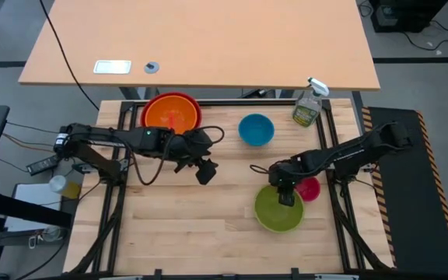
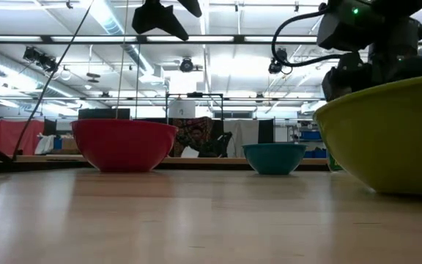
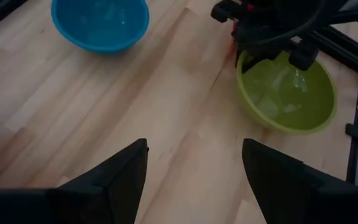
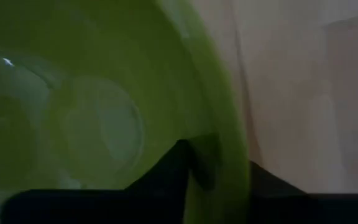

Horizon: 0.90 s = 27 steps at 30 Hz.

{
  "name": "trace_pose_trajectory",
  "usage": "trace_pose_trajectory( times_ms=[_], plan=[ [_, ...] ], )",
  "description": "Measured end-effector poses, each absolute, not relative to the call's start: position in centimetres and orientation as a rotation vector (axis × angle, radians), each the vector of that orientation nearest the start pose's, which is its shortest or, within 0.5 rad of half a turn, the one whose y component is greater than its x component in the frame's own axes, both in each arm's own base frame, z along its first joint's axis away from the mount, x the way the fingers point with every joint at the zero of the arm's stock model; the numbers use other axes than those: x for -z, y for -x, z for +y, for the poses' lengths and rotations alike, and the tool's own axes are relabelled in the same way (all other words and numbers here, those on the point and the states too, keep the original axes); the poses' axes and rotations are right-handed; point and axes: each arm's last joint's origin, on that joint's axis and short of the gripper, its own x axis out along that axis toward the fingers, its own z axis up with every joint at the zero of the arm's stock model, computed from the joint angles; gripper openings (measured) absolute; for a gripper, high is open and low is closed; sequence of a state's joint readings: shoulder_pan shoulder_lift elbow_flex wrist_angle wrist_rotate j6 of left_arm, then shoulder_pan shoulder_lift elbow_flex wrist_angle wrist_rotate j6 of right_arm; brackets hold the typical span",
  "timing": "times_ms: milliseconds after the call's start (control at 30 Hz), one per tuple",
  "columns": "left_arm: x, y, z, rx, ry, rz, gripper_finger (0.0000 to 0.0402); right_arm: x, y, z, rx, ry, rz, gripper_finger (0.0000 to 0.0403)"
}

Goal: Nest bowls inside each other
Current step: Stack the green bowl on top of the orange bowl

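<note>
The lime green bowl [image 1: 277,211] stands on its base at the near right of the table. My right gripper [image 1: 286,195] is shut on its far rim. The small pink bowl [image 1: 311,189] sits just right of it, partly behind my right arm. The blue bowl [image 1: 256,129] stands on its own farther back. The orange bowl [image 1: 169,117] lies inside the red bowl [image 1: 194,103] at the far left. My left gripper [image 1: 205,171] hangs open above the table's middle with nothing between its fingers [image 3: 194,168]. My right gripper has the green bowl's wall at its far rim [image 4: 229,155], one finger inside [image 4: 178,169] the bowl and one outside. The fingers come steeply from above, pointing down. The bowl sits upright with its base on the table [image 2: 398,139].
A clear spray bottle [image 1: 308,105] with greenish liquid stands at the far right corner. Dark frame rails [image 1: 341,225] run along the table's left and right sides. Bare wood [image 1: 193,225] lies across the near left and middle.
</note>
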<state>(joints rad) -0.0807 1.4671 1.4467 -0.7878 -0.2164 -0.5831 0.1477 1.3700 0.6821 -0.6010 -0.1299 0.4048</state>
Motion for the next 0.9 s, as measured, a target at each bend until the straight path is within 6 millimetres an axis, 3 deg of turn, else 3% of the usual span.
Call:
trace_pose_trajectory(
  times_ms=[133, 400, 567, 700, 900],
  plan=[
    [-35.2, -30.4, -1.8, -0.355, 0.430, 0.734, 0.0265, -16.0, -22.1, 3.8, -0.018, -0.386, 1.327, 0.0019],
    [-35.2, -30.4, -1.7, -0.356, 0.401, 0.736, 0.0265, -16.5, -22.6, 3.9, -0.016, -0.417, 1.319, 0.0022],
    [-36.5, -29.7, -1.6, -0.325, 0.361, 0.668, 0.0265, -18.5, -24.1, 3.2, -0.014, -0.446, 1.246, 0.0017],
    [-38.8, -28.1, -1.7, -0.336, 0.293, 0.538, 0.0265, -21.3, -26.2, 1.5, -0.020, -0.450, 1.102, 0.0016],
    [-40.8, -24.7, -1.0, -0.455, 0.225, 0.479, 0.0265, -24.5, -30.2, -3.0, 0.032, -0.419, 0.935, 0.0020]
  ],
)
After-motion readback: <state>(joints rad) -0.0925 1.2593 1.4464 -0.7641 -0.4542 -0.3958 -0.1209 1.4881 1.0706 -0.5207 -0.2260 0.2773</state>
